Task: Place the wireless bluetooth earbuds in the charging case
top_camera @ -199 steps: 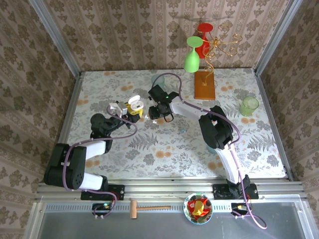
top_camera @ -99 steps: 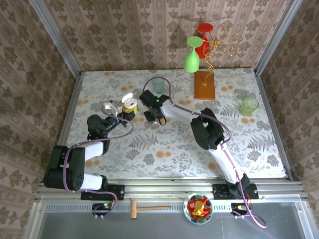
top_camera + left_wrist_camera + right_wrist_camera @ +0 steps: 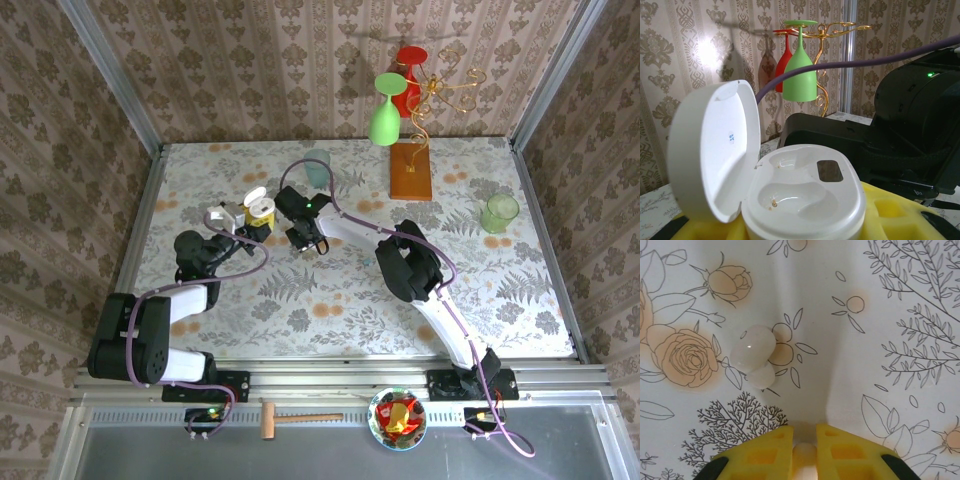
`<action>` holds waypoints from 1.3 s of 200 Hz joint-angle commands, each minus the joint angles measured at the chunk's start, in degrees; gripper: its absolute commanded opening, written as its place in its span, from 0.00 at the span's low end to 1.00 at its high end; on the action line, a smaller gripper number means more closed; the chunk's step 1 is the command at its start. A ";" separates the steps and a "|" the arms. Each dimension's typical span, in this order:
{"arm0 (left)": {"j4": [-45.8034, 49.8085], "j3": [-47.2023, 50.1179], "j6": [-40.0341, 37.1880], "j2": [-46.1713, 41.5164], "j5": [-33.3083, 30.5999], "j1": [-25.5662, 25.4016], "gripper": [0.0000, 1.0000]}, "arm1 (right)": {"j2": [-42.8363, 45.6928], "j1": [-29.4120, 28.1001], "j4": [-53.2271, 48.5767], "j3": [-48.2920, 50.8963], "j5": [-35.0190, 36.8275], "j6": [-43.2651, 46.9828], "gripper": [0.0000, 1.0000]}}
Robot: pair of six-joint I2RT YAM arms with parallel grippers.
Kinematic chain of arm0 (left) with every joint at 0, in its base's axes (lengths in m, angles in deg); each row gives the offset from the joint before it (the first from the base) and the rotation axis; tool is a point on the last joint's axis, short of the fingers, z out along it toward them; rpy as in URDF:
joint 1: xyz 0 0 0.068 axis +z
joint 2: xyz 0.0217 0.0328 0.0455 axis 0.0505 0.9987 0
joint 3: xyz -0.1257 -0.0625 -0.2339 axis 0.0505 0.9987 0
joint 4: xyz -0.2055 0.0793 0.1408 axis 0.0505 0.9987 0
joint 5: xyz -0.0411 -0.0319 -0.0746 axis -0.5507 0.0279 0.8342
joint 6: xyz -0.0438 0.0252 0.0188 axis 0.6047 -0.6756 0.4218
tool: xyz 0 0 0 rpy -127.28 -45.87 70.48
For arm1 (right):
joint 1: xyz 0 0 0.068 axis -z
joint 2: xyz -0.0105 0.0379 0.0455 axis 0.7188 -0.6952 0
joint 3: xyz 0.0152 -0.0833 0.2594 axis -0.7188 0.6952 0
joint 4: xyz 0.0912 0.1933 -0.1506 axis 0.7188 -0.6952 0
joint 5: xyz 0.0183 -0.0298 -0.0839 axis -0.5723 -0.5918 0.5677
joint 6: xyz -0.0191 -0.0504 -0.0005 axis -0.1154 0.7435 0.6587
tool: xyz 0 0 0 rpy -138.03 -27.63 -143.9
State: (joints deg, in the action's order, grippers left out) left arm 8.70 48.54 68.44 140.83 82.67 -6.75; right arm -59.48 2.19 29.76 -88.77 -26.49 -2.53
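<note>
Left of centre on the tabletop (image 3: 330, 300), seen from above, the left gripper (image 3: 250, 214) clamps the charging case (image 3: 262, 208), whose flap stands open. The right gripper (image 3: 306, 238) hangs low just beside it, pointing down at the flowered surface.

In the left wrist view, the case sits upright between yellow pads (image 3: 900, 215). Its lid (image 3: 715, 150) is tipped back and both moulded wells (image 3: 790, 192) are bare. The right arm (image 3: 920, 125) looms black close behind.

In the right wrist view, the right gripper's pads stand slightly apart, low over the tabletop. A white earbud (image 3: 756, 354) lies loose ahead and to the left; whether it is one bud or two touching I cannot tell.

The buds look light, hard and glossy, so probably slippery. A square pinch across the widest part of the bulb should keep one from squirting out. Each well seems shaped to take a bud one way round only.
</note>
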 commanded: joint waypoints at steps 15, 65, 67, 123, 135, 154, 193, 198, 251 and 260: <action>-1.47 0.61 -0.54 -1.47 0.42 0.27 0.24 | 1.88 1.10 -1.32 0.63 -1.03 -2.05 0.13; -1.54 -0.06 -1.89 -0.43 2.86 -0.49 0.24 | 13.22 5.18 9.88 13.79 -13.27 -7.22 0.13; -1.54 -0.06 -2.03 -0.37 2.87 -0.62 0.24 | 13.87 5.32 10.45 14.46 -13.67 -7.51 0.13; -1.58 -2.28 -3.36 1.47 3.66 -3.33 0.24 | 31.19 12.07 33.09 34.89 -36.33 -23.92 0.14; -1.47 -2.67 -3.52 1.88 3.72 -3.70 0.24 | 33.07 13.43 37.46 37.73 -41.24 -28.45 0.14; -1.56 -3.20 -3.79 2.53 3.75 -4.42 0.24 | 35.76 15.10 44.99 42.15 -46.84 -34.97 0.13; -1.63 -3.65 -4.69 3.08 3.07 -5.94 0.24 | 38.89 17.28 62.52 49.99 -54.72 -49.78 0.13; -1.54 -3.69 -4.83 3.18 3.06 -6.14 0.24 | 38.96 17.46 65.97 51.14 -55.63 -52.81 0.12; -1.54 -3.84 -5.59 3.59 2.44 -7.38 0.24 | 40.59 17.84 80.32 56.79 -56.14 -65.94 0.12; -1.54 -3.84 -5.72 3.71 2.37 -7.55 0.24 | 40.93 17.81 80.65 57.33 -55.24 -66.81 0.12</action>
State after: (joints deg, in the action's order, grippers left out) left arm 8.70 46.13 64.33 143.87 85.10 -13.68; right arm -21.93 19.85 102.35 -32.77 -80.61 -62.37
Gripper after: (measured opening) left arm 0.368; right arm 0.123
